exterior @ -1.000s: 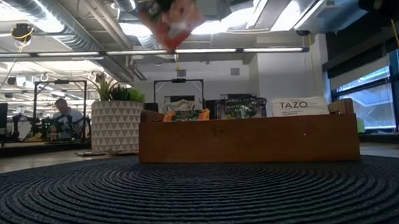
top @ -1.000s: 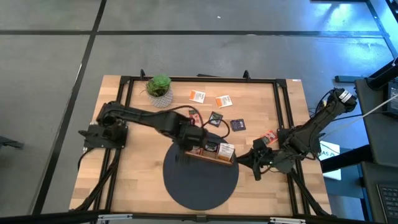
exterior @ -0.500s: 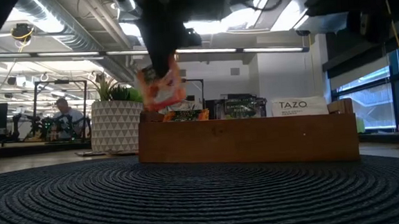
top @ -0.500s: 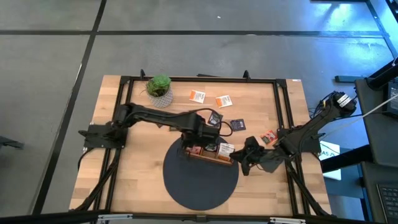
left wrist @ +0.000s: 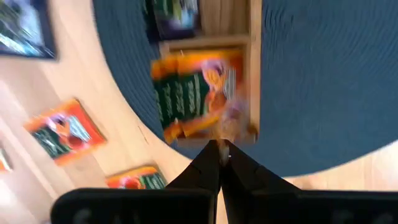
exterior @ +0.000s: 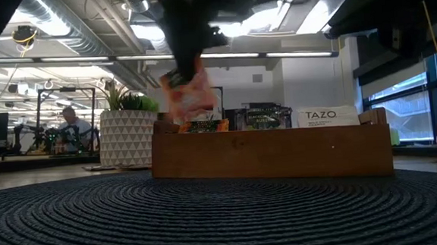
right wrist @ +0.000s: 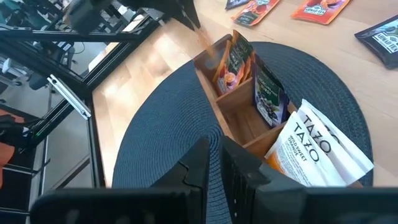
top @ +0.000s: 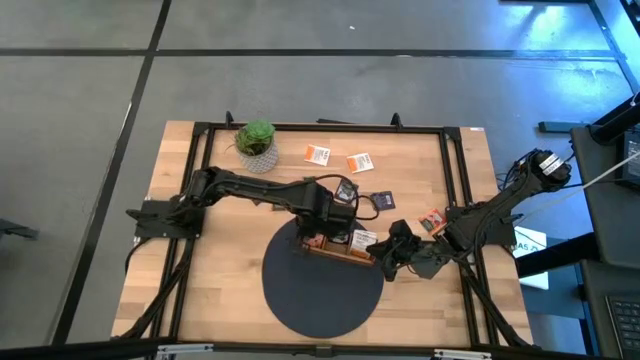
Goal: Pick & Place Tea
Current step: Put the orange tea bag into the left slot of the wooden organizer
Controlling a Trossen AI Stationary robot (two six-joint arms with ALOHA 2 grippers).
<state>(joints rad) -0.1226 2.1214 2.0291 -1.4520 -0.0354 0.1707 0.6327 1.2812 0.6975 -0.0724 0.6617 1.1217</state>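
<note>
The left gripper (left wrist: pixel 220 151) has its fingers pinched together on the top edge of an orange-red tea packet (exterior: pixel 189 94), which hangs just above the end compartment of the wooden tray (exterior: pixel 272 154), the one nearest the potted plant (top: pixel 257 143). In the left wrist view the packet is blurred, but it sits right over an orange packet with green print (left wrist: pixel 186 93) already standing in that slot.

The right gripper (right wrist: pixel 213 160) hovers low beside the other end of the tray, its fingers drawn close together with nothing between them. It looks down on the tray's three slots: orange packets in the far one, a dark green-and-purple packet (right wrist: pixel 269 94) in the middle, and white Tazo packets (right wrist: pixel 314 149) nearest.

The tray rests on a round dark woven mat (top: pixel 322 287) on the counter (top: pixel 190 290). More tea lies loose on the wood beyond it: two orange packets (top: pixel 338 158) near the plant, two dark ones (top: pixel 382 201) closer in, and a red one (top: pixel 432 219) by the right arm.

These packets look feather-light, thin and a little floppy, with a slick wrapper, so I'd say a pinch on one edge is the sensible hold. Hanging like that, the packet should slide in beside its neighbours, though a bent corner could catch on the divider.
</note>
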